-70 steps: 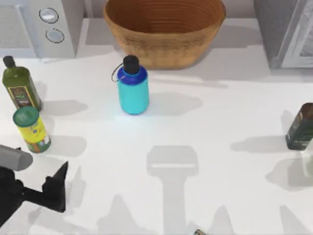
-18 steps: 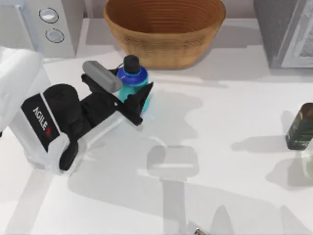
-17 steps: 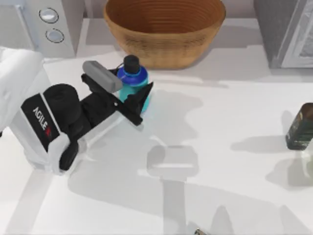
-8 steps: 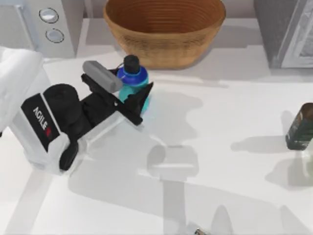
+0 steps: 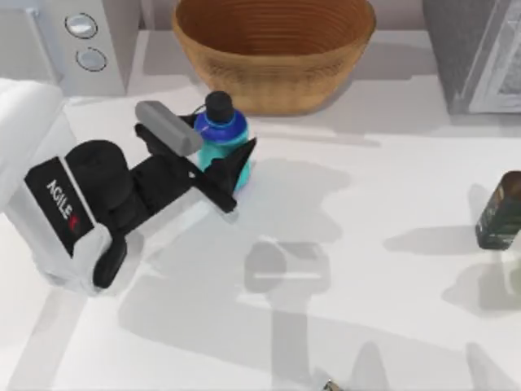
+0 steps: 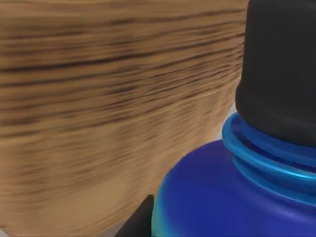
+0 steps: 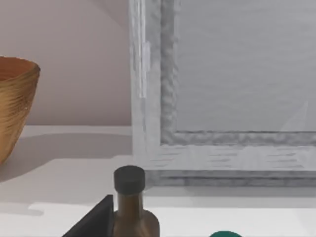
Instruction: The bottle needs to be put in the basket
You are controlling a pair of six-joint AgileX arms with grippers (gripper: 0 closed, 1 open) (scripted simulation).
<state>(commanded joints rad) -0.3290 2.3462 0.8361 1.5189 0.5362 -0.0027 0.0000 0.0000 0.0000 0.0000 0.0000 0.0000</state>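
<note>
Top view places the left tool [image 5: 213, 163] closed around the bottle [image 5: 221, 134], fingers clamped on its cyan body below the blue shoulder. The bottle stands upright on the worktop [image 5: 366, 204], just at 6 o'clock of the basket [image 5: 273, 49], near its outer wall. The left arm reaches in from 8 o'clock. Left wrist view adds close detail: the bottle's black cap and blue shoulder [image 6: 237, 197] against the basket's woven wall [image 6: 98, 113]. Right wrist view shows a dark brown bottle [image 7: 131, 207] and the basket's edge [image 7: 15, 103]; whether the right tool is wide or narrow cannot be told.
</note>
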